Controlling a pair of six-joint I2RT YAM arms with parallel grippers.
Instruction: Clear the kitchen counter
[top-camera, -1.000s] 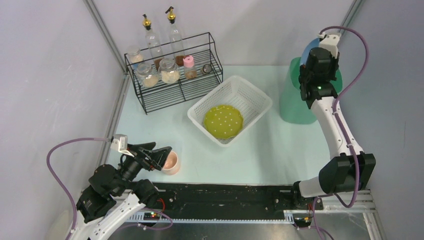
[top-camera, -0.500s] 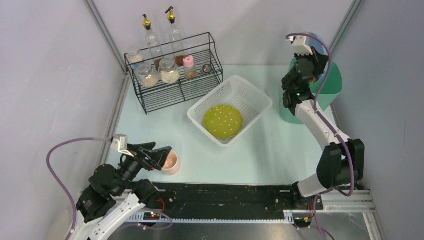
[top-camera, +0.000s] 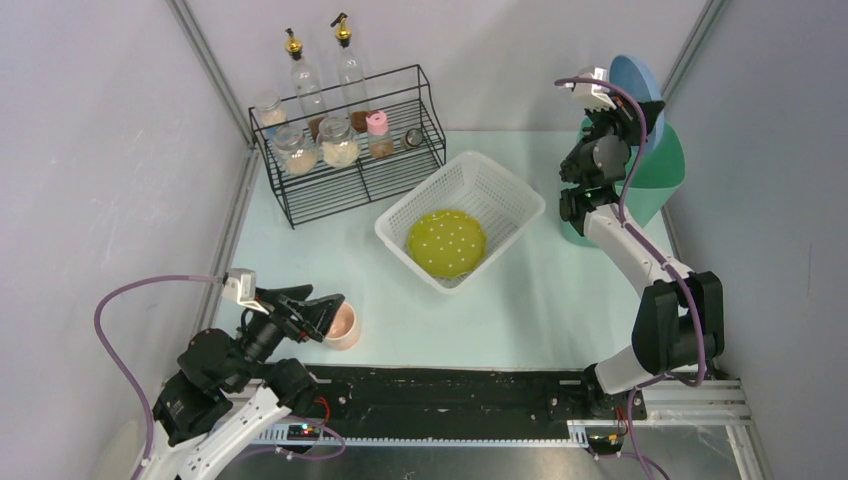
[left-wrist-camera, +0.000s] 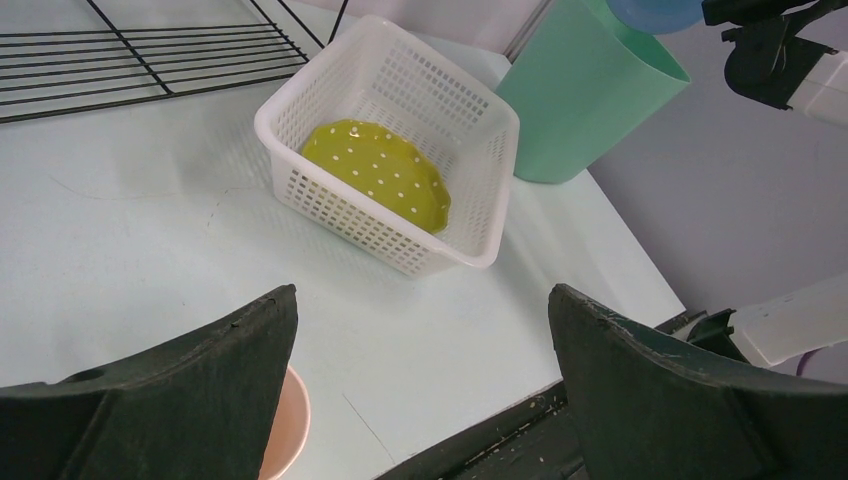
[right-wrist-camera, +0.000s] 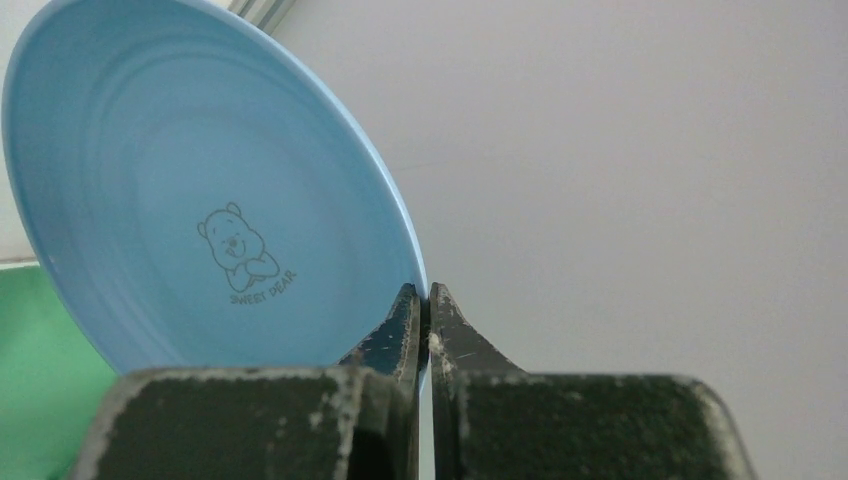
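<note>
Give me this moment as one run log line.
right gripper: shut on blue plate rim, above green bin | left gripper: open near pink cup | yellow plate: in basket

The left hand (left-wrist-camera: 422, 300) is spread wide, its two dark fingers (left-wrist-camera: 180, 400) low in view, with a pink cup (left-wrist-camera: 287, 440) peeking out under one. On the pale surface (left-wrist-camera: 150, 250) beyond sits a white basket (left-wrist-camera: 400, 255) holding a yellow-green dotted plate (left-wrist-camera: 375, 180) — a green bin (left-wrist-camera: 575, 100) stands just behind it.
</note>
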